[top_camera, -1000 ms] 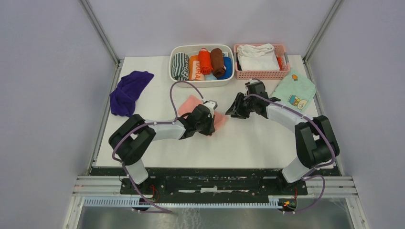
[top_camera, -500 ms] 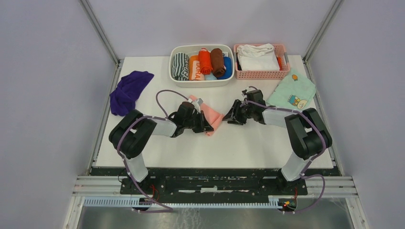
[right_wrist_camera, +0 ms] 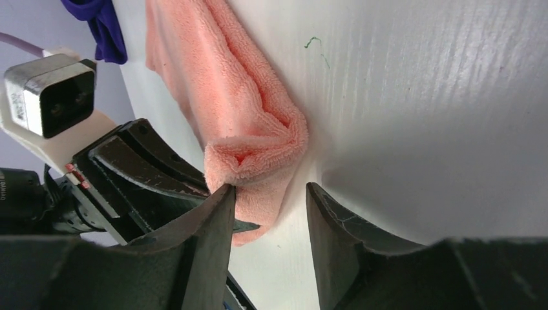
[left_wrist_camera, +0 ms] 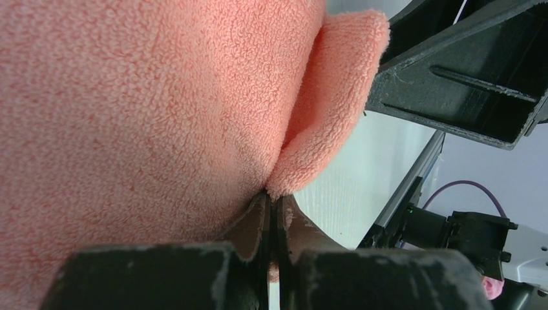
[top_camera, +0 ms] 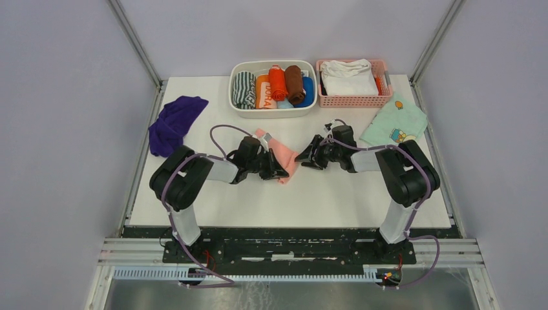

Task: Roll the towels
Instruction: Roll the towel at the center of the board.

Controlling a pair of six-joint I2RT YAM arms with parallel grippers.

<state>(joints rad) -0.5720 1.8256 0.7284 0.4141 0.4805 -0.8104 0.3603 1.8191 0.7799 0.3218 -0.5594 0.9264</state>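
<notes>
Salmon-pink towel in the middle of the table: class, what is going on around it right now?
The left gripper is shut on an edge of the salmon-pink terry towel, which lies loosely folded on the white table. The right gripper, jaws open, sits at the towel's folded end without clamping it. The crumpled deep purple towel lies apart at the table's left side, untouched. Neither is rolled yet.

White bin (top_camera: 273, 113), pink basket (top_camera: 353, 101), mint cloth (top_camera: 395, 123)
</notes>
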